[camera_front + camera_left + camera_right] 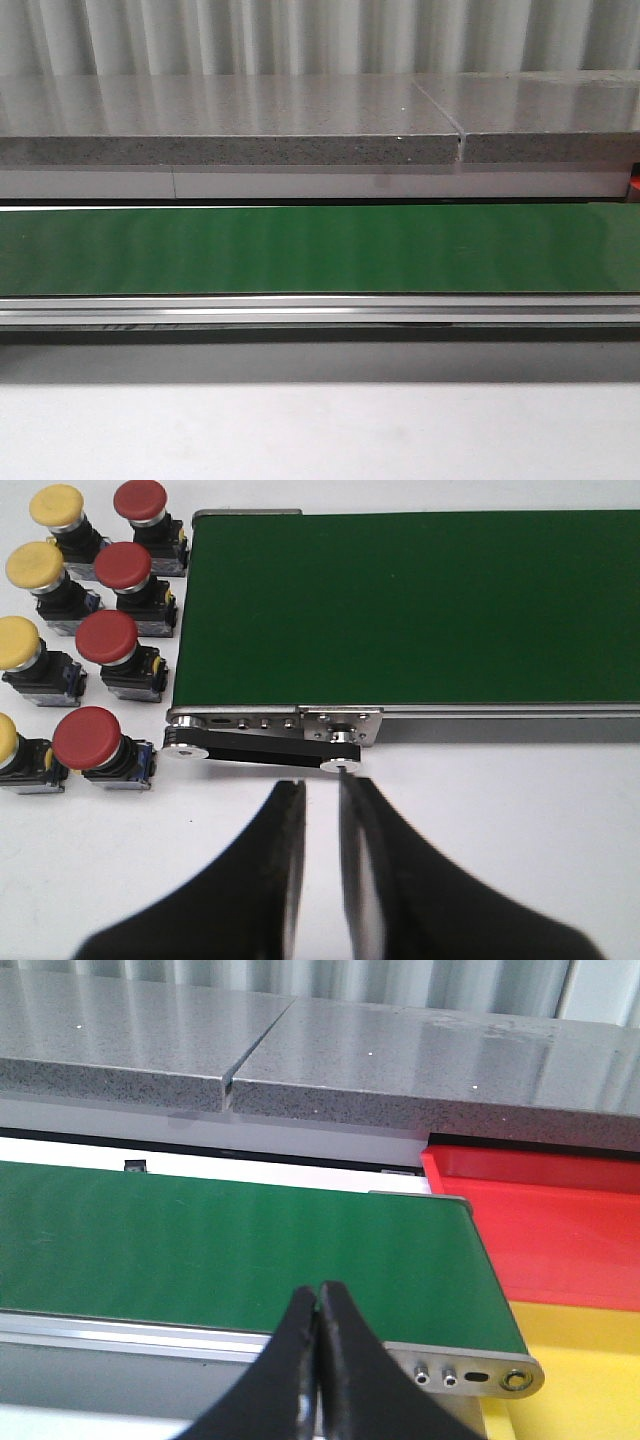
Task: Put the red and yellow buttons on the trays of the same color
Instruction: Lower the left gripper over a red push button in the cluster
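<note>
White surface [520, 810], green belt [400, 600] across; red buttons [107, 637] and yellow buttons [35, 566] nearer left gripper [322, 790], jaws narrowly apart; right gripper [318, 1295] jaws closed, empty.

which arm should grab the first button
Left. Its wrist view shows the red buttons and yellow buttons beside the green belt, with the left gripper slightly open. The right gripper is shut, near the red tray.
</note>
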